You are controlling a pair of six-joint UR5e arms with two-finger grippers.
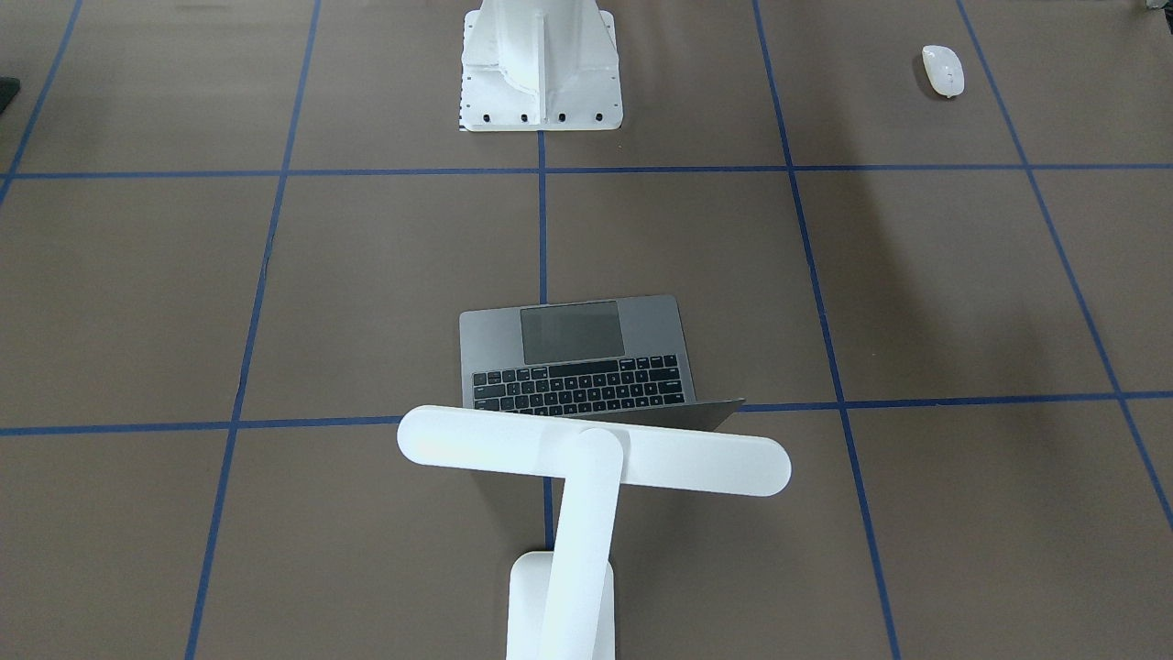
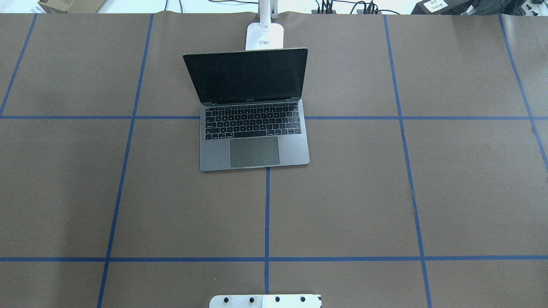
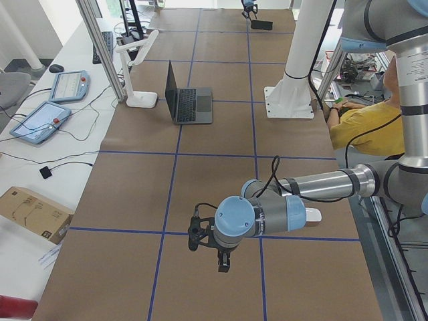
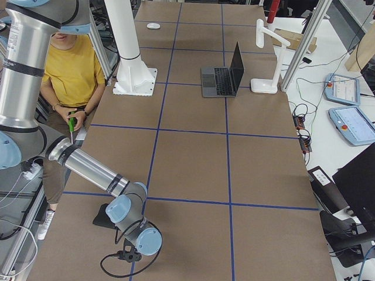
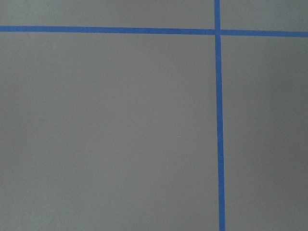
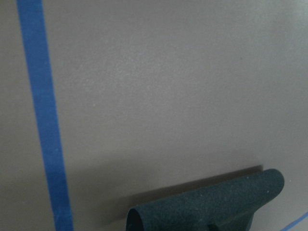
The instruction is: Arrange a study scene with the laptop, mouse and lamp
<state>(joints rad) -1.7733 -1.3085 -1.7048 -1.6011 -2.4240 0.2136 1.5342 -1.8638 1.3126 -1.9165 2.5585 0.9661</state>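
Note:
The grey laptop (image 2: pixel 253 128) stands open at the table's middle, its dark screen toward the far edge. The white lamp (image 1: pixel 586 458) stands right behind it, its bar head over the lid. The white mouse (image 1: pixel 942 71) lies near the robot's base on its left side, beside my left arm in the exterior left view (image 3: pixel 313 215). My left gripper (image 3: pixel 223 262) hangs over bare table at the left end. My right gripper (image 3: pixel 249 9) hangs at the far right end by a black mouse pad (image 6: pixel 211 202). I cannot tell whether either gripper is open or shut.
The white robot pedestal (image 1: pixel 541 64) is bolted at the near middle edge. Blue tape lines (image 2: pixel 267 214) grid the brown table. A person in yellow (image 4: pixel 70 64) sits behind the robot. Tablets and cables (image 3: pixel 40 120) lie off the far edge.

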